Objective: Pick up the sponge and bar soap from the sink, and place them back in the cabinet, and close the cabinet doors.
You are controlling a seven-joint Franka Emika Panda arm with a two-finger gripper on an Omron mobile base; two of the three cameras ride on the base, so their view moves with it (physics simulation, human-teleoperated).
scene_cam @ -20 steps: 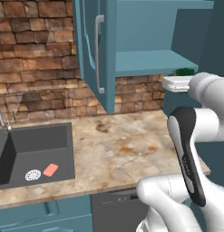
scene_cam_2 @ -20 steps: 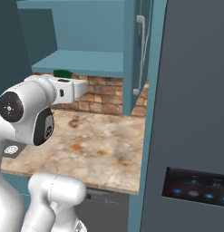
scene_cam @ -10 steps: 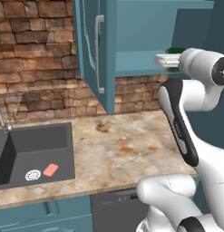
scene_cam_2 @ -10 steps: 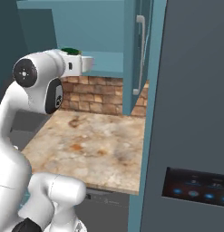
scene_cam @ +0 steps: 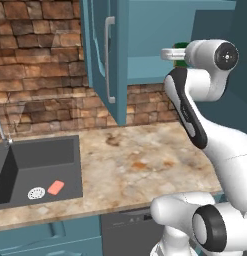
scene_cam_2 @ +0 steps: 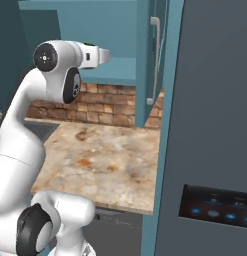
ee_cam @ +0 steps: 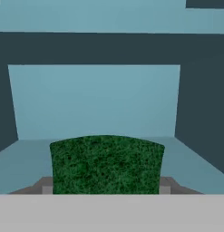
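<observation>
Sponge (ee_cam: 105, 164) sat clamped in our pincer (ee_cam: 105, 190), its green face toward the hand camera, with the cabinet (scene_cam: 160, 40) interior and its shelf (ee_cam: 186, 158) straight ahead. Compared with a second before, we had raised the arm a little higher from near the level of the shelf, and the pincer now reached in between the open doors (scene_cam: 102, 55). Pink soap (scene_cam: 56, 187) lay where it had been, in the sink (scene_cam: 40, 165) beside the drain (scene_cam: 36, 192).
</observation>
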